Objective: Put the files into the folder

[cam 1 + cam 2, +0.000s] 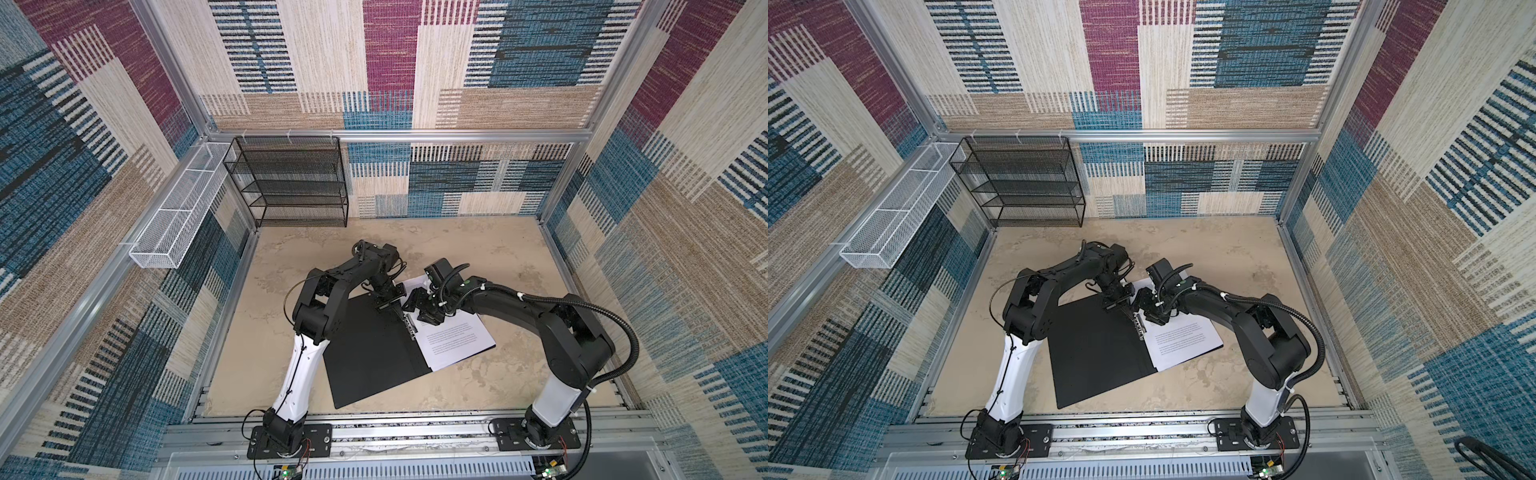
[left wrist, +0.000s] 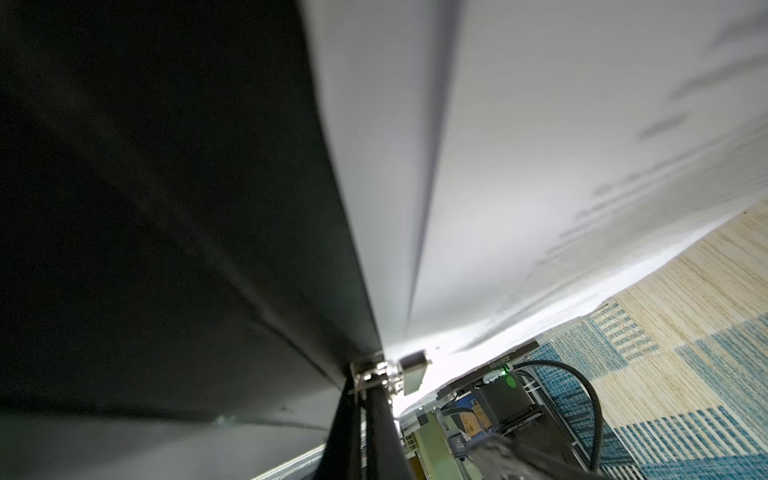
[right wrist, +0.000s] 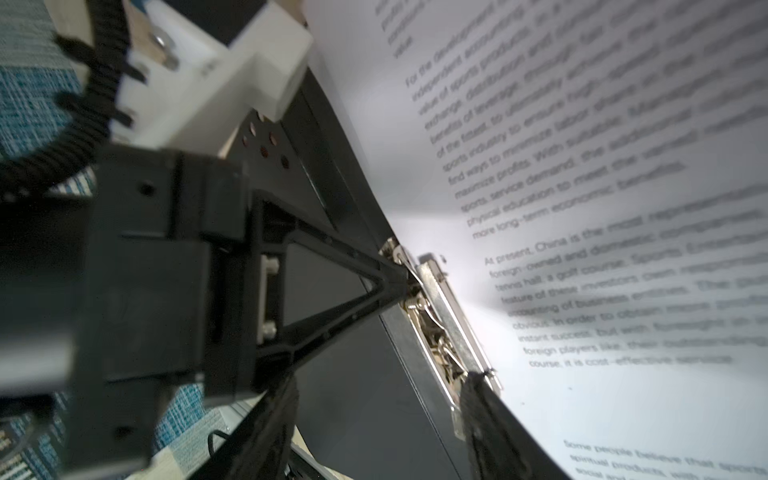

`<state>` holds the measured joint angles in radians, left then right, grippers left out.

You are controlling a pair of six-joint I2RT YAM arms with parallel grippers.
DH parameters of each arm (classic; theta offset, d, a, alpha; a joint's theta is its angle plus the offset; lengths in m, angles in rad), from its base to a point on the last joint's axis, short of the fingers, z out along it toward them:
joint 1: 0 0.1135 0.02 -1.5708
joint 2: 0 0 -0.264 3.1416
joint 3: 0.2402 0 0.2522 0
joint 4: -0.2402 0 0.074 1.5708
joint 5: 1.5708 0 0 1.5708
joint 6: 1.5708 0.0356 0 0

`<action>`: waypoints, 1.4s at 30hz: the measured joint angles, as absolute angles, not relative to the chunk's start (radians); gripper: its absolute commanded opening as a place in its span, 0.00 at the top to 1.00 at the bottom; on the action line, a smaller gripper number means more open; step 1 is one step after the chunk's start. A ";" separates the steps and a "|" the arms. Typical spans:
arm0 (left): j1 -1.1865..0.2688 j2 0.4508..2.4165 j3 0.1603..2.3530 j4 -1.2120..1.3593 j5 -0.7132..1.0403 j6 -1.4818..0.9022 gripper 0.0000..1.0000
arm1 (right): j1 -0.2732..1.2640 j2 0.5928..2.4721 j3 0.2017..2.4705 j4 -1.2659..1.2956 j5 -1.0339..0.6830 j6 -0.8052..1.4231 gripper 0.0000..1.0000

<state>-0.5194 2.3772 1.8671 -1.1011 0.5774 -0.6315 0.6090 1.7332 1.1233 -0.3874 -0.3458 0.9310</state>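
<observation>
In both top views the folder (image 1: 365, 353) lies open on the table (image 1: 498, 257), with the files (image 1: 457, 336) on its leaf nearer my right arm. My arms hide the spine's far end. The right wrist view supplies the detail. My left gripper (image 3: 395, 276) is fully closed, its tips touching the end of the metal clip (image 3: 449, 324); I cannot tell whether it pinches it. My right gripper (image 3: 382, 380) stands parted astride the clip, holding nothing. A black mesh rack (image 1: 286, 183) stands at the back wall.

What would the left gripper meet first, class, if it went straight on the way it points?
The metal spine clip of the folder; the shut left gripper sits tip-first at its end, apparently touching.
</observation>
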 measured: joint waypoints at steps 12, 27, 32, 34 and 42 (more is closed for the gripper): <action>-0.517 2.413 1.971 -1.174 0.576 -0.598 0.86 | 0.604 1.559 1.057 -0.385 -0.263 0.859 0.27; -0.491 2.248 2.027 -1.094 0.511 -0.606 0.32 | 0.522 1.360 0.970 -0.396 -0.167 0.778 0.00; -0.447 1.965 1.763 -1.000 0.503 -0.611 0.01 | 0.468 1.349 0.925 -0.427 -0.120 0.731 0.00; -0.408 1.858 1.634 -0.958 0.503 -0.628 0.01 | 0.467 1.352 0.930 -0.427 -0.119 0.710 0.00; -0.212 1.490 1.079 -0.821 0.479 -0.655 0.01 | 0.453 1.421 0.937 -0.426 -0.015 0.657 0.00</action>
<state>-0.2123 1.4902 1.0790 -0.8211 0.4789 -0.6552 0.4526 1.4212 0.9371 -0.4255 -0.0151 0.6567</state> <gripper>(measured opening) 0.987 0.996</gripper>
